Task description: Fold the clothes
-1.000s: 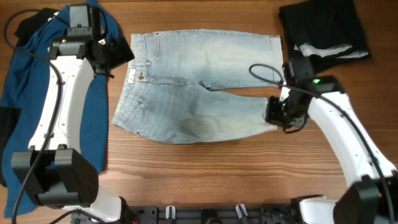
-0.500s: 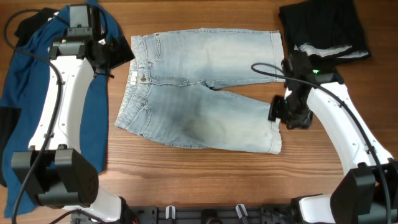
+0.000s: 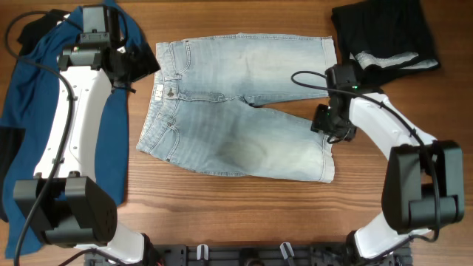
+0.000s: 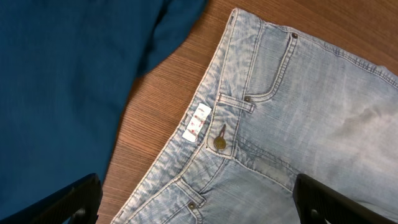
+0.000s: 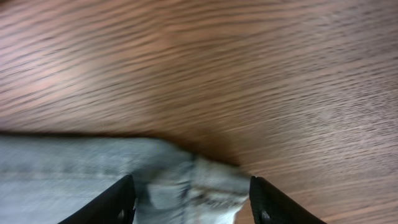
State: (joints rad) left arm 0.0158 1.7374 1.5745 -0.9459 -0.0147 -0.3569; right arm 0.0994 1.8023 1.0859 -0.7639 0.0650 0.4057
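Note:
The pale blue denim shorts (image 3: 236,111) lie spread flat at the table's middle, waistband to the left and both legs pointing right. My left gripper (image 3: 142,65) hovers open by the waistband's far corner; in the left wrist view it (image 4: 199,210) stands wide above the button (image 4: 219,143) and fly. My right gripper (image 3: 329,125) is at the cuff of the near leg. In the right wrist view it (image 5: 193,202) is open, with the cuff (image 5: 205,186) lying loose between the fingers. A deep-blue shirt (image 3: 33,103) lies at the left, black garments (image 3: 384,26) at the far right.
A white strip (image 3: 384,59) rests on the near edge of the black pile. More black cloth (image 3: 33,29) shows under the blue shirt at the far left. Bare wood (image 3: 244,207) runs along the front, with a rail (image 3: 244,255) at the table's near edge.
My right gripper pulled the near leg out flat to the right, let go of the cuff and came down to it again. The left arm has stayed still.

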